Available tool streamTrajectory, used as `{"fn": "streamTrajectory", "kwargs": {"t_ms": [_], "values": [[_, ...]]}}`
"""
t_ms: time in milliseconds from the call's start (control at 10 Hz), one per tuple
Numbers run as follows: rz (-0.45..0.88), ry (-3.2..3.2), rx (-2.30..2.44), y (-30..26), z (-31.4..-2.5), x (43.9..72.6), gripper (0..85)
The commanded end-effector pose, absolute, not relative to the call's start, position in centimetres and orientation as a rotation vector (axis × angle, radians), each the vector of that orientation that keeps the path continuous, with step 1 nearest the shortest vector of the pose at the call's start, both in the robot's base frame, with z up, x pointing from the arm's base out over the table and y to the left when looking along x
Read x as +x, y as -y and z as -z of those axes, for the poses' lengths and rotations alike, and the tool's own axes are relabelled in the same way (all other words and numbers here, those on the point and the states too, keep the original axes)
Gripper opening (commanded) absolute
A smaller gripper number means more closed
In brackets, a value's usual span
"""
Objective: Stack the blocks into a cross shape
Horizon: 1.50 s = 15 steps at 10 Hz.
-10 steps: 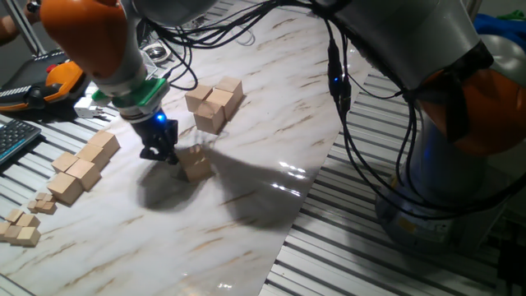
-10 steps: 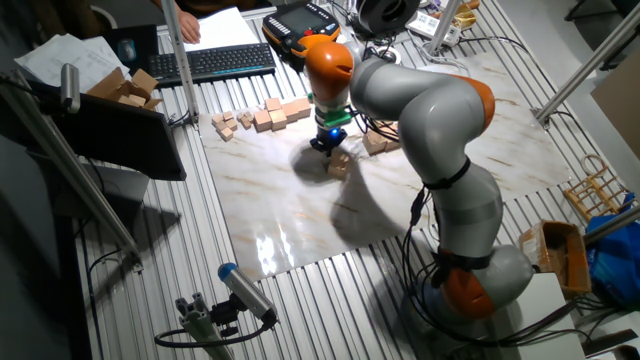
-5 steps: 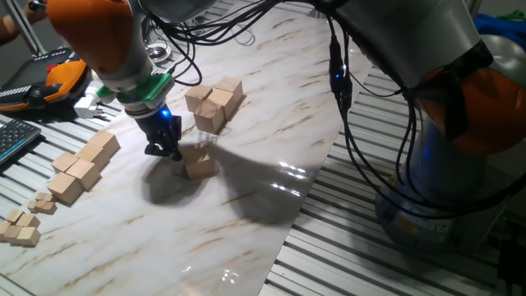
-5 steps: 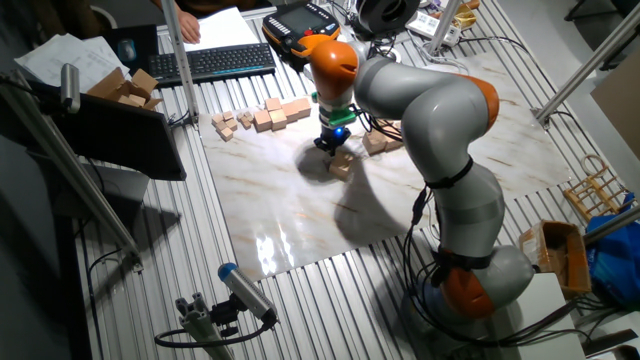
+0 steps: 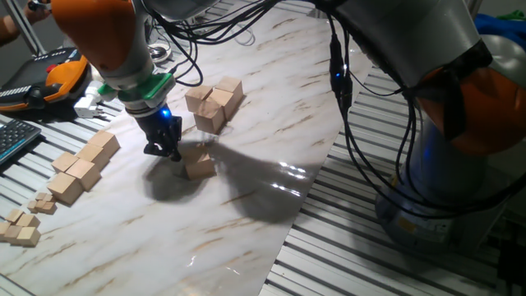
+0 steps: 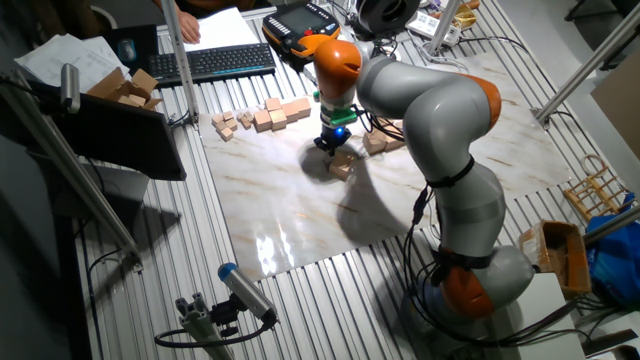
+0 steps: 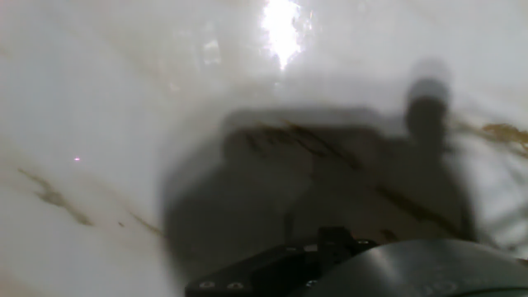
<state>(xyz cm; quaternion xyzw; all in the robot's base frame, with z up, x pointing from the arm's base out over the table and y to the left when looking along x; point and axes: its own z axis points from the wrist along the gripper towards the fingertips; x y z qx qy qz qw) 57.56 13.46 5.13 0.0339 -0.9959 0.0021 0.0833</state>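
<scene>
Far left in one fixed view: small tan cubelets (image 5: 20, 228) near the surface (image 5: 271, 131) edge, then the joined row of tan cubes (image 5: 82, 168) running diagonally up. Neither touches the arm.

Next right: pincer (image 5: 167, 153) down low over the marble slab, blue light on just above it. Fingers dark and small in frame; cannot tell if the pincer is wide or narrow, and nothing visibly sits between the fingers.

Single block (image 5: 198, 162) lies flat on the surface just beside the pincer, on its right side, in the arm's shadow. Whether they touch is unclear. The other fixed view shows the same: pincer (image 6: 328, 143) directly above-left of that block (image 6: 341, 166).

Further right and back: cluster of blocks (image 5: 214, 102) pushed together, all sitting side by side on the surface. Count not certain from here.

Hand view: blurred, only marble, a dark shadow patch and glare; no block readable.
</scene>
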Motion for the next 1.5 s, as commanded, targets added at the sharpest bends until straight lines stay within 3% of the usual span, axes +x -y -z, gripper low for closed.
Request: {"fn": "streamTrajectory", "kwargs": {"t_ms": [0, 900, 1400], "values": [[-0.001, 2.971, 0.105, -13.42, -5.12, 57.55, 0.0], [0.087, 2.989, -0.084, -13.42, -5.12, 57.55, 0.0], [-0.026, 2.978, -0.058, -12.94, -4.67, 56.74, 0.0]]}}
